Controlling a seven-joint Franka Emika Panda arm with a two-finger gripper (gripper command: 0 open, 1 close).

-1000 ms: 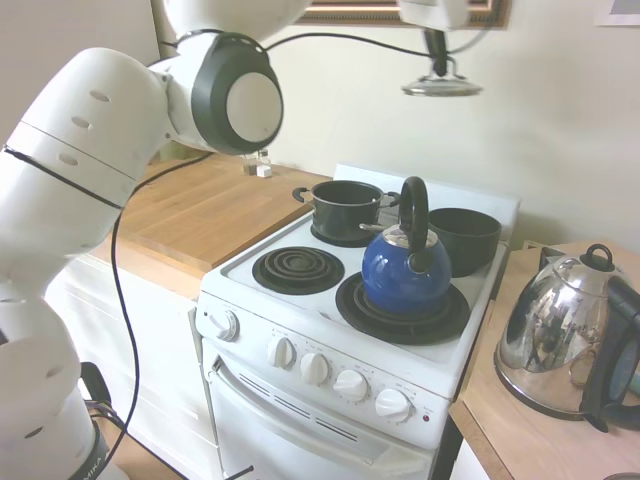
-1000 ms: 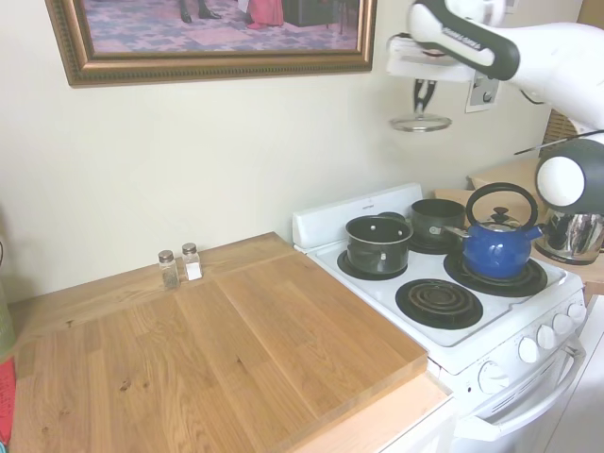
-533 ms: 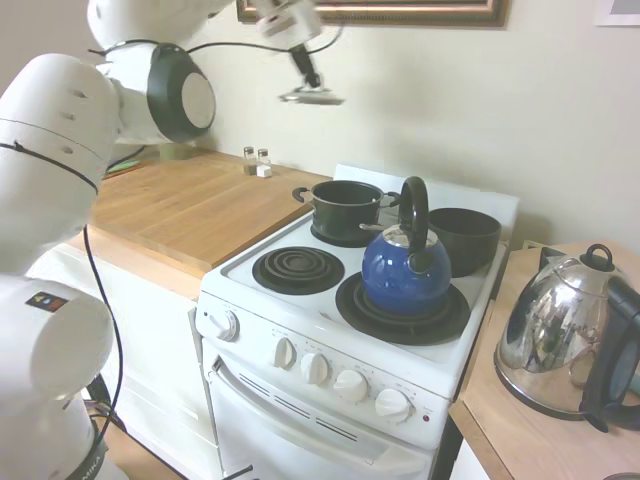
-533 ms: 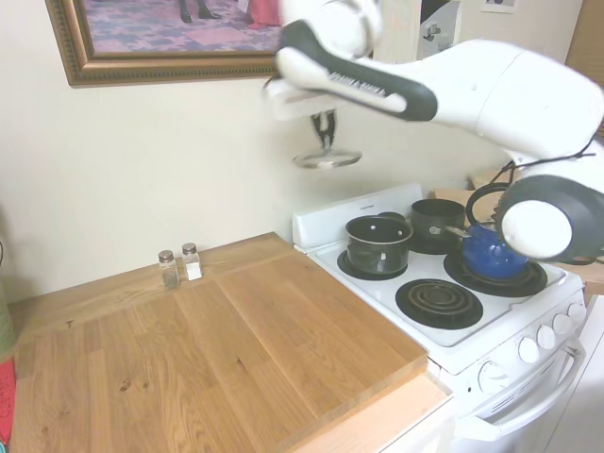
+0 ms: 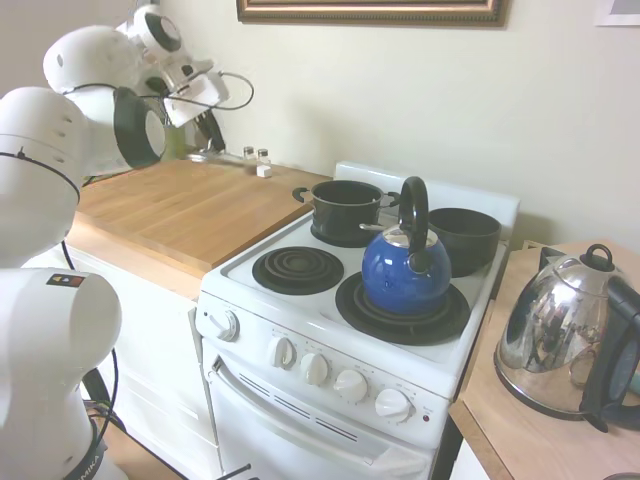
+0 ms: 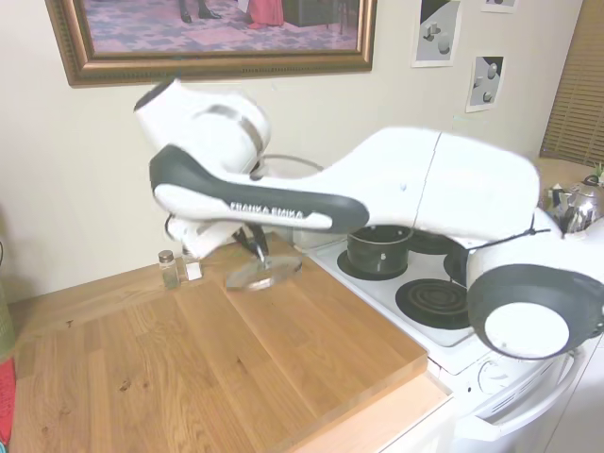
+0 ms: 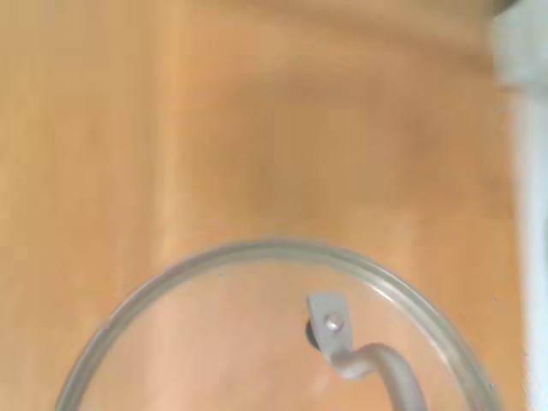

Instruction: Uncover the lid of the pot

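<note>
While gripped, round glass lid point(image 6: 263, 274), wooden counter point(image 6: 189, 349)

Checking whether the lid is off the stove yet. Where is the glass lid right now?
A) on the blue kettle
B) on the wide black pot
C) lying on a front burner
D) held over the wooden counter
D: the lid hangs by its handle from the gripper above the wooden counter, and the pot stands uncovered on the stove.

White arm point(image 6: 415, 184), dark-grey joints (black "FRANKA EMIKA" lettering).
</note>
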